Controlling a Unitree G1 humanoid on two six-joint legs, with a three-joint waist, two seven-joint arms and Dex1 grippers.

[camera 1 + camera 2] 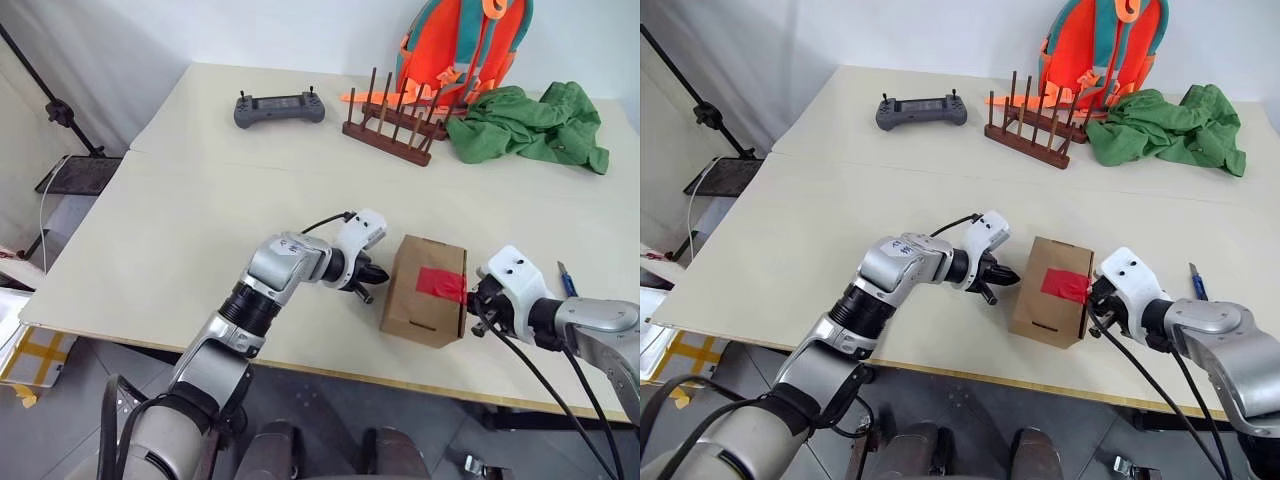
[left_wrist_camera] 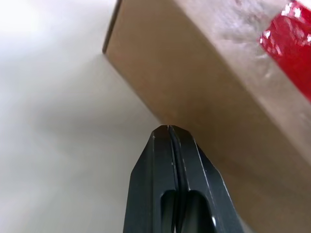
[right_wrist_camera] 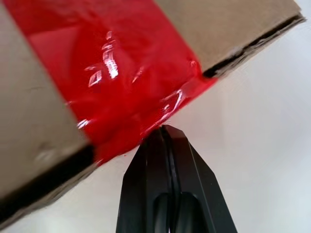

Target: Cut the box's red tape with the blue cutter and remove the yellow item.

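Currently, I find the box [image 1: 425, 290] sitting closed near the table's [image 1: 180, 220] front edge, with the red tape [image 1: 441, 284] intact across its top and folded over the right-hand edge. My left hand [image 1: 368, 281] is pinched fully together, holding nothing, its tips at the box's left wall. My right hand [image 3: 167, 133] is likewise fully closed and empty, its tips at the tape's folded end. To the right of the box lies the blue cutter [image 1: 567, 279], untouched. Well beyond the box I note a grey controller [image 1: 279, 108], a wooden rack [image 1: 392, 125], a green cloth [image 1: 530, 125] and an orange backpack [image 1: 460, 45].
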